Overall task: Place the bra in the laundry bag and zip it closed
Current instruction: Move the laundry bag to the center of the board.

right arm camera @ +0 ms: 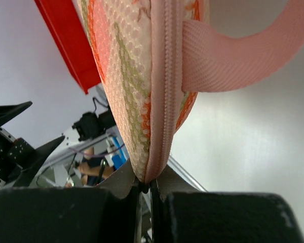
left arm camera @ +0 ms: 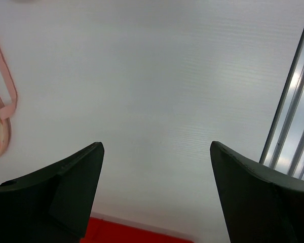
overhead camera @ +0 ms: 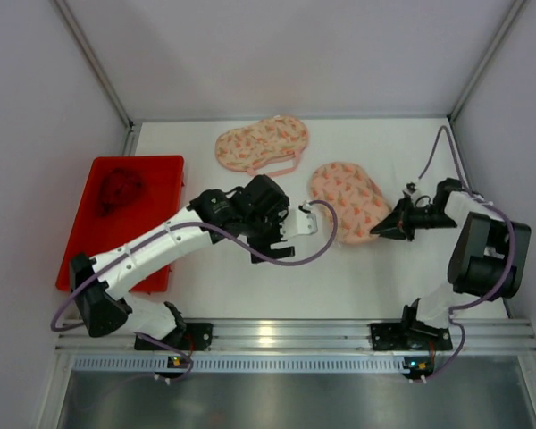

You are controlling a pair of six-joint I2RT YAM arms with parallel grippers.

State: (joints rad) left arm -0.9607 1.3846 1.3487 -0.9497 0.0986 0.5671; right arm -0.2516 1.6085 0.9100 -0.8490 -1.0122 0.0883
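Note:
The dark red bra (overhead camera: 121, 189) lies in the red tray (overhead camera: 161, 174) at the left. A pink-and-orange patterned laundry bag (overhead camera: 348, 201) is held up over mid-table. My right gripper (overhead camera: 381, 231) is shut on its near right edge. In the right wrist view the jaws (right arm camera: 146, 185) pinch the bag's end right at the pink zipper seam (right arm camera: 159, 91), with the bag's loop strap (right arm camera: 233, 61) above. My left gripper (overhead camera: 304, 221) hovers open just left of this bag, and nothing lies between its fingers (left arm camera: 66, 187) over bare table.
A second patterned bag (overhead camera: 262, 143) lies at the back centre; its pink strap (left arm camera: 5, 86) shows at the left wrist view's edge. The metal rail (overhead camera: 277, 335) runs along the near table edge. White walls close in the back and sides.

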